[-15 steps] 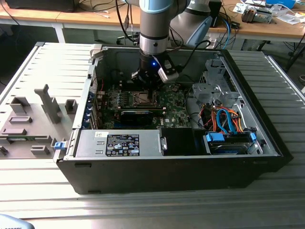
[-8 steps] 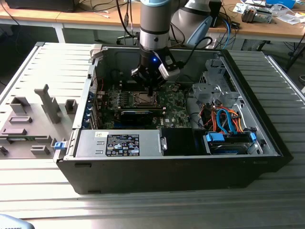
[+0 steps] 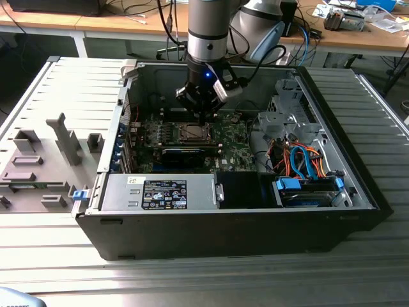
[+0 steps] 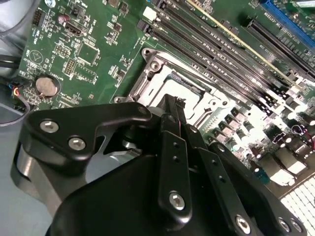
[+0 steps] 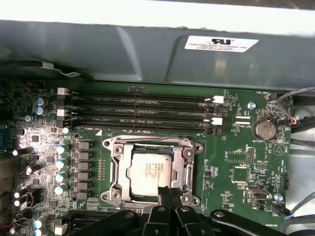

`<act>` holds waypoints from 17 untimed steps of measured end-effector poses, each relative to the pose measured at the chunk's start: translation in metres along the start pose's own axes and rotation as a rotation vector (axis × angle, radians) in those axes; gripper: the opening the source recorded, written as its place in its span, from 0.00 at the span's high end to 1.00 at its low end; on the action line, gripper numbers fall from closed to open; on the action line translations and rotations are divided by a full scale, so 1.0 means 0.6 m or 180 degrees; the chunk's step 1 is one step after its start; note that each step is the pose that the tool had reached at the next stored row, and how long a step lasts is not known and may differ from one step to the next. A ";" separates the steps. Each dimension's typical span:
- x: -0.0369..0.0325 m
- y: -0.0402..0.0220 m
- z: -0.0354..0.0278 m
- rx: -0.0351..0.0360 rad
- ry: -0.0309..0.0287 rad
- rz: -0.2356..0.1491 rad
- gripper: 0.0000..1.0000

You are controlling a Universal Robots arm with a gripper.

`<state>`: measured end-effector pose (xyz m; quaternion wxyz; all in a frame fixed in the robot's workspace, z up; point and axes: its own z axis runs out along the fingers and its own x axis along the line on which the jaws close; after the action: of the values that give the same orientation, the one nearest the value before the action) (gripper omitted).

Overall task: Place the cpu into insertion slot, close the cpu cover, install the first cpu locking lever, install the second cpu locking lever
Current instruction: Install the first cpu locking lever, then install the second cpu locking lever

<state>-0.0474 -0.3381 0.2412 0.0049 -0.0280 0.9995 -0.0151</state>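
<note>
At the left of the exterior view a grey moulded fixture block with upright pegs lies on the ribbed metal table, just beside the open black computer case. Toward the middle of that frame the green circuit board lies flat inside the case, and the black two-fingered gripper hangs straight down over the square dark insertion slot with its silvery rim. At the frame's right sit the silver drive cage and a bundle of orange and blue cables.

In the first wrist view, from the left: rows of small capacitors, then at centre the small square cpu with its dull silver-grey top, lying seated in the socket. The thin silvery cpu cover lies flat around it, framing the chip in its window. The gripper's fingertips stand pressed together at the chip's lower edge, holding nothing. Long black memory slots run above the socket, and a round coin battery sits to the right
</note>
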 end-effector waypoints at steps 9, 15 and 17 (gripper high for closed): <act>0.000 0.000 -0.001 0.0001 0.0001 0.0000 0.89; -0.001 -0.015 0.000 0.0000 0.0001 0.0000 0.89; -0.001 -0.025 0.001 -0.0002 0.0000 0.0000 0.89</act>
<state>-0.0459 -0.3530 0.2410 0.0049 -0.0281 0.9995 -0.0147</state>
